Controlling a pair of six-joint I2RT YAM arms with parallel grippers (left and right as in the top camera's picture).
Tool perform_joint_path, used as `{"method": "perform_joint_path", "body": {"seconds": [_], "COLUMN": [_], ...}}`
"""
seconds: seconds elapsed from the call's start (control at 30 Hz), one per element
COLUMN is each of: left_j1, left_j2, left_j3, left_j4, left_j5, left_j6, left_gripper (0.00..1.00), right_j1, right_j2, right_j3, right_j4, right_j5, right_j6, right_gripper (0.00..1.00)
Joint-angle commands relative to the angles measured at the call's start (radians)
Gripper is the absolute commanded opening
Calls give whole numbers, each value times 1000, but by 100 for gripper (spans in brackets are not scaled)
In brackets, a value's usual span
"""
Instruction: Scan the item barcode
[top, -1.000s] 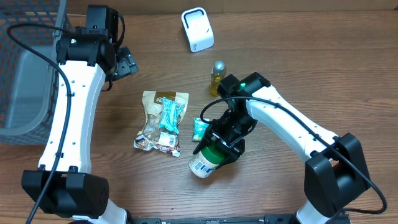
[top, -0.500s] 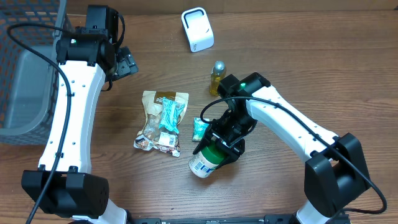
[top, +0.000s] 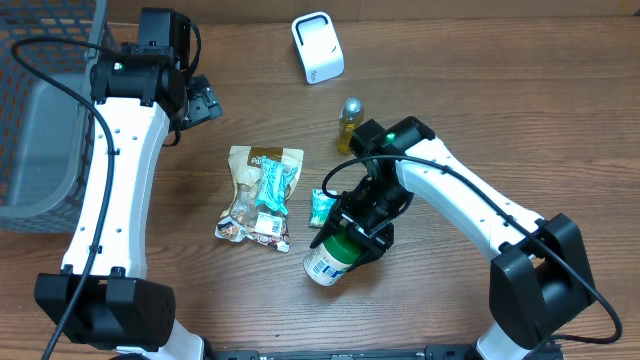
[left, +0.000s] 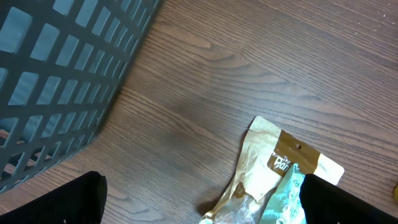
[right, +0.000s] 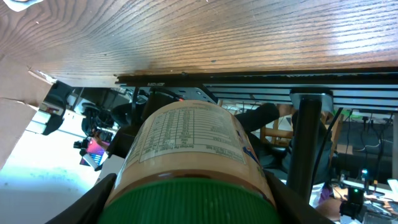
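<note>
A jar with a green lid and a pale label (top: 328, 258) is held tilted in the air above the table's front, its base toward the front edge. My right gripper (top: 358, 226) is shut on it at the lid end. In the right wrist view the jar (right: 186, 140) fills the space between the black fingers (right: 93, 202), printed text panel facing the camera; no barcode is legible. The white scanner (top: 317, 47) stands at the back of the table. My left gripper (top: 200, 100) hovers open at the back left, holding nothing, its fingertips (left: 56, 199) wide apart over bare wood.
A tan snack bag (top: 262, 190) with a teal packet on it lies mid-table, also seen in the left wrist view (left: 273, 168). A small teal packet (top: 322, 207) and a small yellow bottle (top: 349, 124) sit near the right arm. A grey basket (top: 40, 110) stands at far left.
</note>
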Motion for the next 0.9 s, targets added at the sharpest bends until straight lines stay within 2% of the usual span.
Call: {"method": "perform_joint_path", "body": {"seconds": [0.0,0.5,0.7,0.87], "left_j1": [-2,-2,-2,-2], "left_j2": [-14,-14,-14,-14], "left_j3": [19,19,19,19], "left_j4": [1,1,1,1], "left_j5": [-14,-14,-14,-14], "left_j6": [19,19,19,19], "left_gripper": [100,99,100,100], "right_j1": [-2,-2,-2,-2], "right_j2": [-1,-1,-1,-1], "right_j3": [19,19,19,19], "right_j4": [0,5,10,35], "right_j5": [-42,-30,132,367], "right_j6": [-5,-37,-55,-53], "right_gripper": [8,8,8,8]}}
